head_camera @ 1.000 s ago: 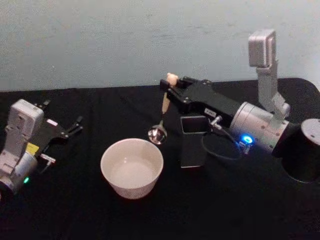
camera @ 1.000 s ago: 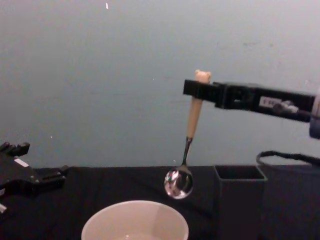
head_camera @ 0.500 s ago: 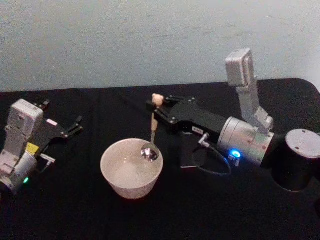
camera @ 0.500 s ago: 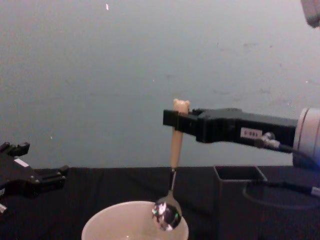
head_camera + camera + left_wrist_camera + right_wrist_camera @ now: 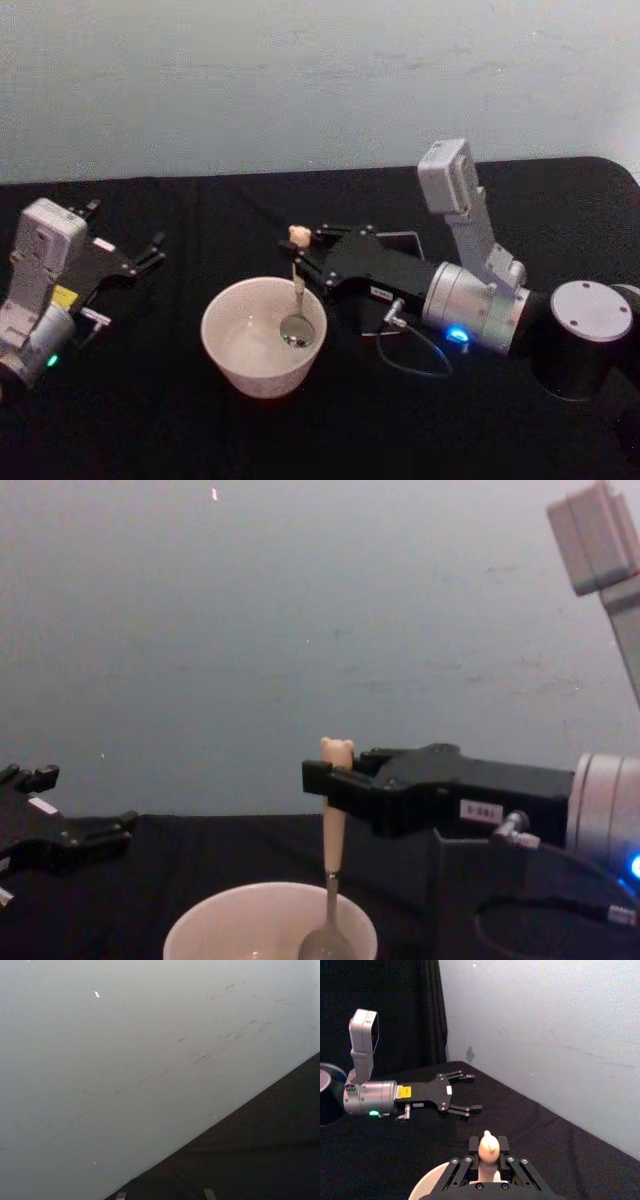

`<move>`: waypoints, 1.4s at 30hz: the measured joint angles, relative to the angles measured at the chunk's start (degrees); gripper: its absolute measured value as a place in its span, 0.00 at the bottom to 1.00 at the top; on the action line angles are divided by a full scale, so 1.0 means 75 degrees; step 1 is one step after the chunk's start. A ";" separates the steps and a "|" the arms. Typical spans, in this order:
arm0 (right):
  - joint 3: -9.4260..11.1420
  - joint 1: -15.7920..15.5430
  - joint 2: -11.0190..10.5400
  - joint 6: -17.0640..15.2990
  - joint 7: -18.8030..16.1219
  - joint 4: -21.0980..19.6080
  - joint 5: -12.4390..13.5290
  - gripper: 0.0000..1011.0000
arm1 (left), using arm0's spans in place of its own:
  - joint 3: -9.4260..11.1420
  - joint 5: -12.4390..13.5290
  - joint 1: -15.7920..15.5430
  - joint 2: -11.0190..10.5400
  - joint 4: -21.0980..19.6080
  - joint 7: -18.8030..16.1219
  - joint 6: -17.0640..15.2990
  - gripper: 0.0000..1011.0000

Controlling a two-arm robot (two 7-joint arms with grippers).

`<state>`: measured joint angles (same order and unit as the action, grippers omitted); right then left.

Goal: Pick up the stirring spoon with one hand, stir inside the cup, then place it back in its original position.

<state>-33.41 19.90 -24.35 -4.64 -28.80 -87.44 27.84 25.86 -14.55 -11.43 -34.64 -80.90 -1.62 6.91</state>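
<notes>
My right gripper [image 5: 300,256] [image 5: 318,778] [image 5: 488,1160] is shut on the stirring spoon [image 5: 297,290] [image 5: 333,825] just under its bear head [image 5: 488,1146]. The spoon hangs upright, its metal bowl [image 5: 295,330] [image 5: 323,946] down inside the cream cup [image 5: 228,352] [image 5: 220,920], near the cup's right side. The dark grey square holder [image 5: 412,243] [image 5: 470,900] stands behind the right arm, mostly covered by it. My left gripper [image 5: 148,252] [image 5: 70,835] [image 5: 464,1092] rests open at the table's left, far from the cup.
A black cloth [image 5: 180,430] covers the table before a pale wall. The right arm's body [image 5: 470,300] and a loose cable [image 5: 410,355] lie just right of the cup. A dark cylinder [image 5: 580,340] stands at the far right.
The right gripper has moved left and down with the spoon. The spoon's bowl went from hanging above the cup's rim to sitting low inside the cup. The left arm stayed still.
</notes>
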 joint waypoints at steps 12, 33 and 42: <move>-0.0115 0.0021 0.0195 0.0034 -0.0157 0.0159 -0.0301 0.21 | 0.0000 0.0000 0.0000 0.0000 0.0000 0.0000 0.0000 0.99; -0.0402 0.0304 0.0754 -0.0140 -0.0209 0.0613 -0.0576 0.21 | 0.0000 0.0000 0.0000 0.0000 0.0000 0.0000 0.0000 0.99; -0.0310 0.0515 0.1175 -0.0212 0.0107 0.1066 -0.0665 0.21 | 0.0000 0.0000 0.0000 0.0000 0.0000 0.0000 0.0000 0.99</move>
<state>-35.73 23.76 -15.53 -6.23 -28.00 -79.44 22.85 25.86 -14.55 -11.43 -34.65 -80.90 -1.62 6.91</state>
